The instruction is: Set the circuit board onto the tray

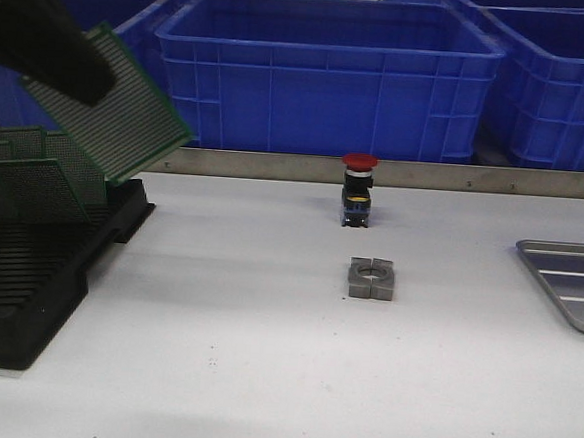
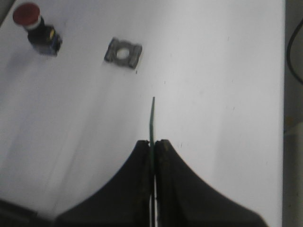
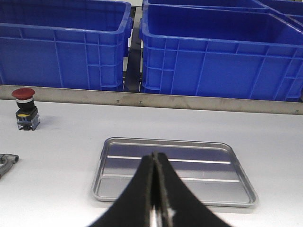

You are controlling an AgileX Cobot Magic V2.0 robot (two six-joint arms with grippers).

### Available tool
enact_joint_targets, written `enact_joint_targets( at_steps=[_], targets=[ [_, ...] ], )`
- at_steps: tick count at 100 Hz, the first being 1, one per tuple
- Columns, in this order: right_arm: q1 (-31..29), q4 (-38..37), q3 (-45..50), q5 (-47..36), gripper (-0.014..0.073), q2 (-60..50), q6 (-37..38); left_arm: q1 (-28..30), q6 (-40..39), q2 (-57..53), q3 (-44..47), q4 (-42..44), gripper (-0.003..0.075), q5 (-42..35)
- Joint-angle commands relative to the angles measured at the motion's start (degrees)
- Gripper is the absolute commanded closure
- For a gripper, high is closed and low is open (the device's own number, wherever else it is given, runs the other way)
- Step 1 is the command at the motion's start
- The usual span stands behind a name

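Note:
My left gripper [image 2: 152, 142] is shut on a green perforated circuit board [image 1: 119, 107] and holds it tilted in the air above the black slotted rack [image 1: 38, 271] at the left. In the left wrist view the board [image 2: 152, 118] shows edge-on between the fingers. The grey metal tray [image 1: 573, 279] lies at the right edge of the table, and it holds nothing. In the right wrist view the tray [image 3: 113, 189] lies just beyond my right gripper [image 3: 155, 155], which is shut and holds nothing.
More green boards [image 1: 24, 175] stand in the rack. A red-capped push button [image 1: 357, 189] and a grey metal block with a hole [image 1: 371, 279] sit mid-table. Blue crates [image 1: 327, 71] line the back behind a metal rail.

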Motion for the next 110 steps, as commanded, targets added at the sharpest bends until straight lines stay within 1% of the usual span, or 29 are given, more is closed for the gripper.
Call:
enact_joint_targets(
  at_steps=[1, 15, 29, 43, 58, 67, 74, 81, 98, 110],
  targets=[
    [0.0, -0.5, 0.0, -4.4, 0.0653, -1.3, 0.0, -3.6, 0.7, -1.7, -1.7, -6.4, 0.0741, 0.1],
    [0.0, -0.5, 0.0, -4.4, 0.0653, -1.3, 0.0, -9.6, 0.7, -1.3, -1.7, -7.0, 0.0741, -0.4],
    [0.0, -0.5, 0.0, -4.4, 0.0653, -1.3, 0.0, -13.3, 0.7, -1.3, -1.7, -10.0, 0.0741, -0.9],
    [0.0, -0.5, 0.0, -4.8, 0.0653, -1.3, 0.0, -14.1, 0.7, -1.3, -1.7, -13.1, 0.0741, -0.6],
    [0.0, -0.5, 0.0, -7.8, 0.0653, -1.3, 0.0, -14.1, 0.7, -1.3, -1.7, -13.2, 0.0741, -0.6],
    [0.0, -0.5, -1.1, -7.3, 0.0653, -1.3, 0.0, -14.1, 0.7, -1.3, -1.7, -13.2, 0.0741, -0.6],
    [0.0, -0.5, -3.5, -3.7, 0.0653, -1.3, 0.1, -14.1, 0.7, -1.3, -1.7, -13.2, 0.0741, -0.6],
    [0.0, -0.5, -7.3, 2.4, 0.0653, -0.8, 0.1, -14.1, 0.7, -1.3, -1.7, -13.2, 0.0741, -0.6],
    [0.0, -0.5, -19.3, 21.6, 0.0653, 4.5, 0.1, -14.1, 0.7, -1.3, -1.7, -13.2, 0.0741, -0.6],
    [0.0, -0.1, -26.1, 32.3, 0.0653, 11.0, 0.1, -14.1, 0.7, -1.3, -1.7, -13.2, 0.0741, -0.6]
  ],
)
